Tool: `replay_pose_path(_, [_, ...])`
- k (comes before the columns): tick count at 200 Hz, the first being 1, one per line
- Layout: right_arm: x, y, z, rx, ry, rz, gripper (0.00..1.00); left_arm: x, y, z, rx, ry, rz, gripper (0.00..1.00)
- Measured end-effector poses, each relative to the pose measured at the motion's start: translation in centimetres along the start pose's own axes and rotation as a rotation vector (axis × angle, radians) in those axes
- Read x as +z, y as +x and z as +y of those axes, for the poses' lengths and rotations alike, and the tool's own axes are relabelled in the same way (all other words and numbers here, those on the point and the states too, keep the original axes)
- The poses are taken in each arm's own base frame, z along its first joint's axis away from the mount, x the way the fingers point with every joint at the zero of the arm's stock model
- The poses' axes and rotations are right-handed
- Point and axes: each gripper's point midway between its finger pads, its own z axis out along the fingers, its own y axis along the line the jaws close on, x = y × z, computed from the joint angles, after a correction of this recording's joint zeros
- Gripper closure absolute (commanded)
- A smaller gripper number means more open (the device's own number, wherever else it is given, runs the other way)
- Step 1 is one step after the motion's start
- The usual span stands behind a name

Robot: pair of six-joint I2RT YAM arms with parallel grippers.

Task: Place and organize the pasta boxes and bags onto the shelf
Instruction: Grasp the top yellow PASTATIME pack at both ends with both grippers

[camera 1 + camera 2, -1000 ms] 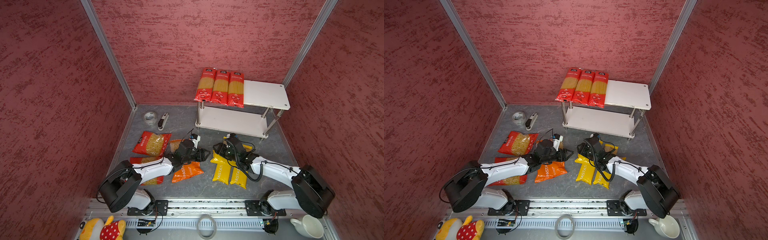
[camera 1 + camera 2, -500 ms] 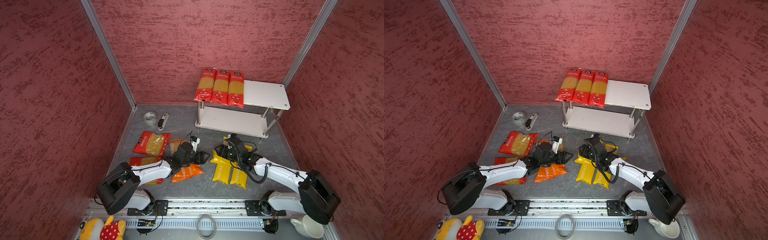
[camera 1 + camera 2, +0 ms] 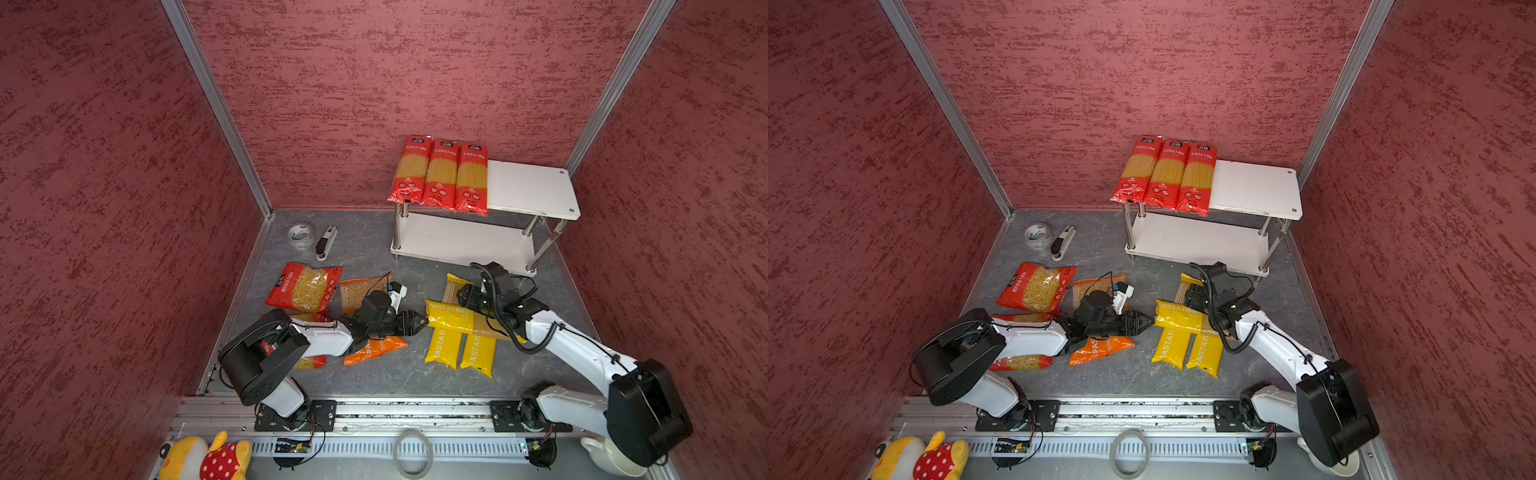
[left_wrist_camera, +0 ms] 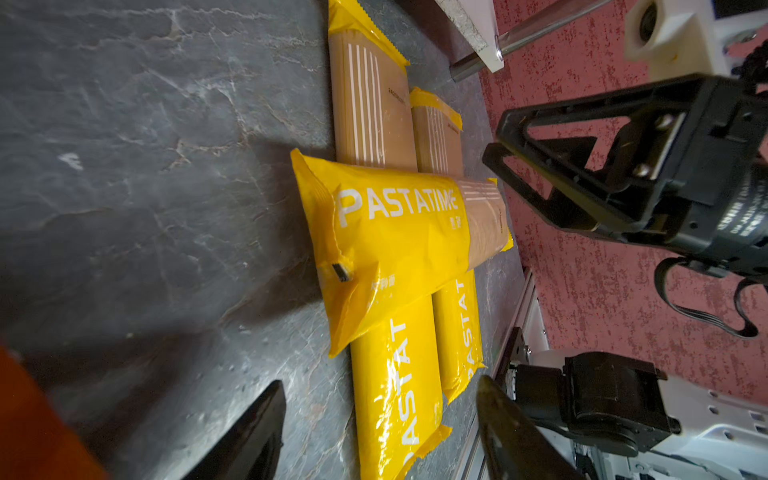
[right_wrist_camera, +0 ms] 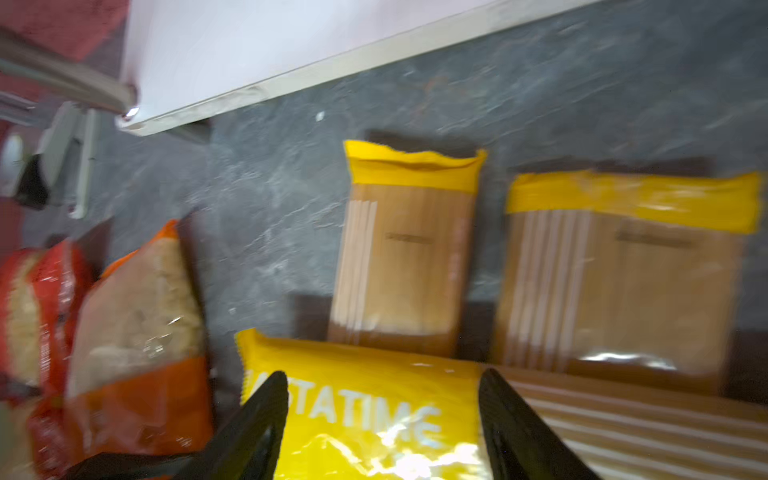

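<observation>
At crosswise pack (image 3: 451, 318), left tool (image 3: 419, 322) nearer, perhaps wider.

White arms (image 3: 577, 347), black joints (image 3: 642, 415), apparently coiled cables (image 3: 549, 331).

- crosswise yellow spaghetti pack (image 4: 395, 232): "pastatime" in white capitals along its face; the small characters beside it are too small to read.
- two lengthwise yellow packs (image 3: 444, 347) beneath it: the same word, its end covered.
- orange pack (image 3: 1100, 347): opening letters "pa" legible.
- three red spaghetti packs (image 3: 440, 178): white characters, unreadable.
- red short-pasta pack (image 3: 305, 286): label unreadable.
</observation>
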Motion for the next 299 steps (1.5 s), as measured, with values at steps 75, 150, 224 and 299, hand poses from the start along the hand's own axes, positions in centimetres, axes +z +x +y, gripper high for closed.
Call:
replay_pose_path(75, [-2.5, -2.9, -12.3, 0.240, 0.292, -0.100, 0.14, 3.3, -1.2, -0.4, -0.005, 0.007, 0.005, 0.24])
replay_pose_path(150, [-0.3, 1.3, -13.9, 0.325, 0.236, 0.022, 0.25, 3.4, -1.1, -0.9, 0.000, 0.026, 0.011, 0.27])
replay_pose_path(224, [-1.0, 3.7, -7.4, 0.270, 0.053, 0.092, 0.29, 2.8, -2.9, 1.4, -0.007, -0.044, -0.002, 0.27])
replay_pose_path(299, [-1.0, 7.3, -3.4, 0.231, -0.030, 0.215, 0.25, 0.4, -5.3, 3.4, 0.029, -0.166, -0.013, 0.27])
